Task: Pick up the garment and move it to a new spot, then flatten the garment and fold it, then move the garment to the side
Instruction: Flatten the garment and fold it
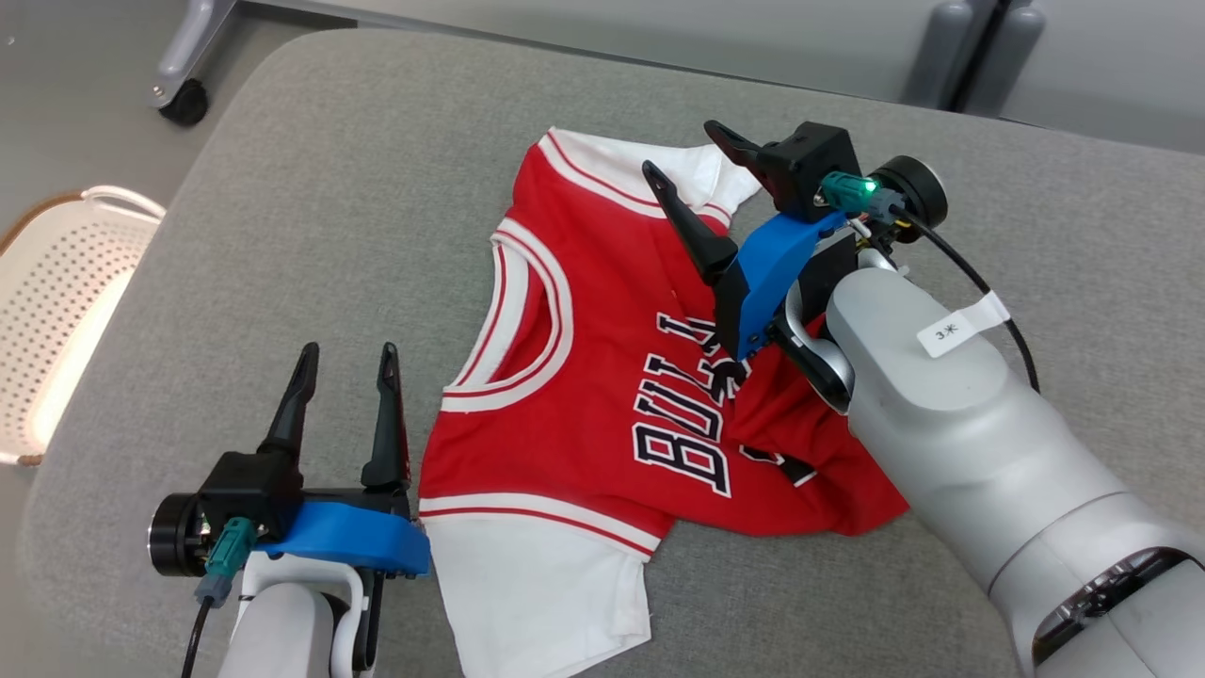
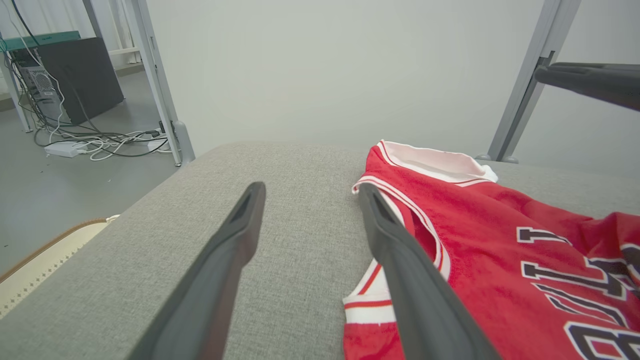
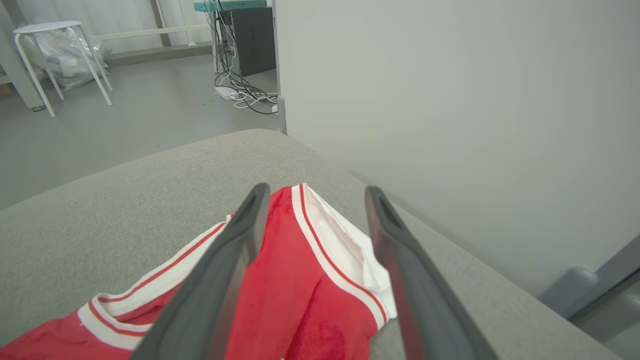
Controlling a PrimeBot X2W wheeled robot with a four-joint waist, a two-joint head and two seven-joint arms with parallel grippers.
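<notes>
The garment (image 1: 602, 377) is a red basketball jersey with white trim and dark lettering over white sleeves, lying rumpled on the grey padded table (image 1: 311, 207). My right gripper (image 1: 682, 149) hovers open above the jersey's far shoulder, nothing between its fingers; in the right wrist view the red cloth (image 3: 300, 300) lies below the spread fingers (image 3: 240, 240). My left gripper (image 1: 346, 356) stands open at the near left, just beside the jersey's left edge. In the left wrist view the jersey (image 2: 480, 240) lies to the right of the fingers (image 2: 235, 235).
A white perforated basket (image 1: 66, 311) stands on the floor left of the table. A wheeled frame leg (image 1: 184, 94) is behind the table's far left corner. Cables and a computer case (image 2: 75, 80) sit on the floor beyond.
</notes>
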